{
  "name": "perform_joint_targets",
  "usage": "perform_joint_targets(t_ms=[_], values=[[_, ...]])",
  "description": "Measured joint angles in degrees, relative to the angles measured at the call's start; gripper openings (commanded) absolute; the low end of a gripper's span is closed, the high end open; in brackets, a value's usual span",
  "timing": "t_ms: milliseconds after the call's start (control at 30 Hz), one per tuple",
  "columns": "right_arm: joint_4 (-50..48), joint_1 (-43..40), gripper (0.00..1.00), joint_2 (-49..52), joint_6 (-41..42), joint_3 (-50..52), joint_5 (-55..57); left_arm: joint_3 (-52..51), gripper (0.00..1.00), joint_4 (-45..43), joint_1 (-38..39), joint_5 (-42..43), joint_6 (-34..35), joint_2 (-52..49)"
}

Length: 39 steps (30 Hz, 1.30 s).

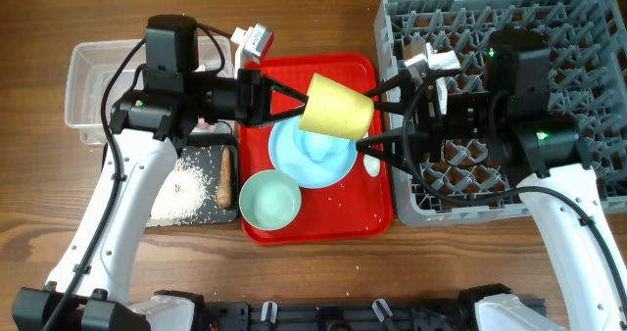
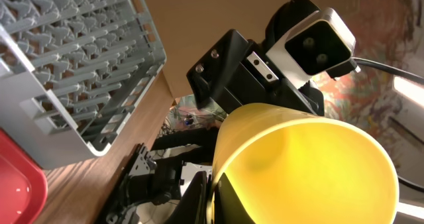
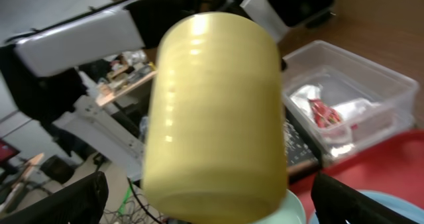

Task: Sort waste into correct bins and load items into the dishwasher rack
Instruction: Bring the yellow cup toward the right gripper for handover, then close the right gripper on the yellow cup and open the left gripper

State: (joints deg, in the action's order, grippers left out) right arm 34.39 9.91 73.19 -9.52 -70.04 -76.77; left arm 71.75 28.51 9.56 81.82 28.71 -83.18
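Observation:
The small yellow cup [image 1: 336, 107] hangs on its side above the red tray, its bottom pointing right. My left gripper [image 1: 305, 101] is shut on its rim, one finger inside and one outside; the left wrist view shows that pinch [image 2: 213, 201] on the cup [image 2: 305, 164]. The right gripper [image 1: 380, 116] stands open, its fingers above and below the cup's bottom and apart from it. In the right wrist view the cup [image 3: 212, 111] fills the middle between the wide fingers [image 3: 73, 197]. Light blue plate [image 1: 313, 157] and pale green bowl [image 1: 269, 200] lie on the tray. The dishwasher rack [image 1: 588, 37] is at right.
The flat red tray [image 1: 323, 231] lies in the middle. At left sit the clear tub [image 1: 98, 81], with a red wrapper [image 3: 322, 111] in it, and the black tray [image 1: 201, 165] with white grains [image 1: 186, 189] and a brown stick [image 1: 226, 174]. The rack's corner [image 2: 66, 65] shows in the left wrist view.

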Motion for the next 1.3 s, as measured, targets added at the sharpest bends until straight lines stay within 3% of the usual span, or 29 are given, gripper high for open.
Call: perform_joint_targets(t_ms=[233, 533, 733, 1300], values=[[-0.8, 0.0, 0.99, 0.0, 1.4, 0.0, -3.3, 0.0, 0.04, -0.8, 0.0, -0.1, -1.3, 0.0], [-9.9, 0.0, 0.98, 0.0, 15.8, 0.0, 2.6, 0.0, 0.04, -1.0, 0.0, -0.1, -5.3, 0.0], [-10.4, 0.0, 0.98, 0.0, 20.9, 0.0, 3.5, 0.0, 0.04, -2.9, 0.0, -0.1, -5.8, 0.0], [-9.4, 0.0, 0.92, 0.0, 23.2, 1.4, 1.3, 0.0, 0.04, -4.6, 0.0, -0.1, -6.0, 0.0]])
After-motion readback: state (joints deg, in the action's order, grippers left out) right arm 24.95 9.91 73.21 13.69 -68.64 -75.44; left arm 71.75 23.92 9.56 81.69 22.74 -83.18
